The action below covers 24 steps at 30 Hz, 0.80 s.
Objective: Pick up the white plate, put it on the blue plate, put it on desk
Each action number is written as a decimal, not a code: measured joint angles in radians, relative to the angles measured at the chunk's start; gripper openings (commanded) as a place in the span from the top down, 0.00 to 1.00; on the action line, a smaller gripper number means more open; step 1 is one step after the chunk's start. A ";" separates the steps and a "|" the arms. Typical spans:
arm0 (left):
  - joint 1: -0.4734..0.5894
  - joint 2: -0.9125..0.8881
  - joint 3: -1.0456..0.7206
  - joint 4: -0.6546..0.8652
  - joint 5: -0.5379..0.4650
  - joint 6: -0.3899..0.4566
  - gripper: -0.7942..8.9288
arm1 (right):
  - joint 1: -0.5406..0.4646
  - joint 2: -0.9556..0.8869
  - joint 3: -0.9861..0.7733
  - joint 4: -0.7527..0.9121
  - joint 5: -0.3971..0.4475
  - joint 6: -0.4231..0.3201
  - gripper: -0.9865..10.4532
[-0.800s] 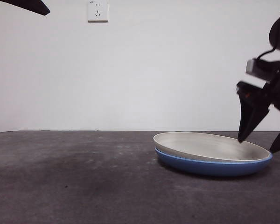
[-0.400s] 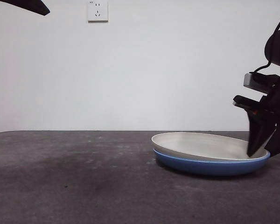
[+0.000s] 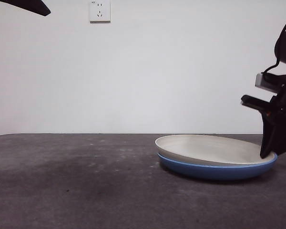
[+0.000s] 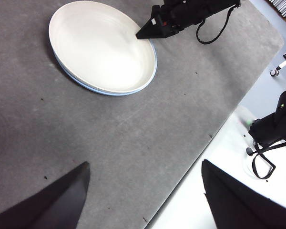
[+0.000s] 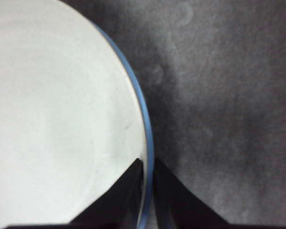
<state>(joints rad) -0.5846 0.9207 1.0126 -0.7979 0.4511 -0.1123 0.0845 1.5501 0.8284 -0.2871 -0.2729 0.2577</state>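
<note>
Right hand (image 5: 146, 164) pinches white plate (image 5: 57, 124) rim, wrist-view only.

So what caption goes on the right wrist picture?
Right hand pinches the rims of the white plate and the blue plate beneath it.

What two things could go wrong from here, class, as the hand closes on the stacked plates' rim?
1. The right hand has its jaws nearly closed astride the rim where the white plate nests in the blue plate. It might pinch both rims and lift the two together.
2. The grip sits at the very edge of a wide plate, so the plate could tilt, slip out and drop onto the desk.
</note>
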 measured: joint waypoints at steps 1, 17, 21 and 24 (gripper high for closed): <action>0.000 0.000 0.000 0.000 0.000 -0.002 0.53 | -0.001 -0.017 0.000 -0.001 0.001 0.002 0.90; 0.000 0.000 0.000 0.000 0.000 -0.002 0.53 | 0.042 -0.225 0.005 -0.001 -0.057 0.055 0.90; 0.000 0.000 0.000 0.000 0.000 -0.002 0.53 | 0.111 -0.225 0.005 0.018 -0.039 0.078 0.90; 0.000 0.000 0.000 0.000 0.000 -0.002 0.53 | 0.167 -0.225 0.005 0.053 -0.006 0.100 0.90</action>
<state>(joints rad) -0.5846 0.9207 1.0126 -0.7975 0.4511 -0.1146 0.2516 1.3251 0.8337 -0.2340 -0.2794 0.3580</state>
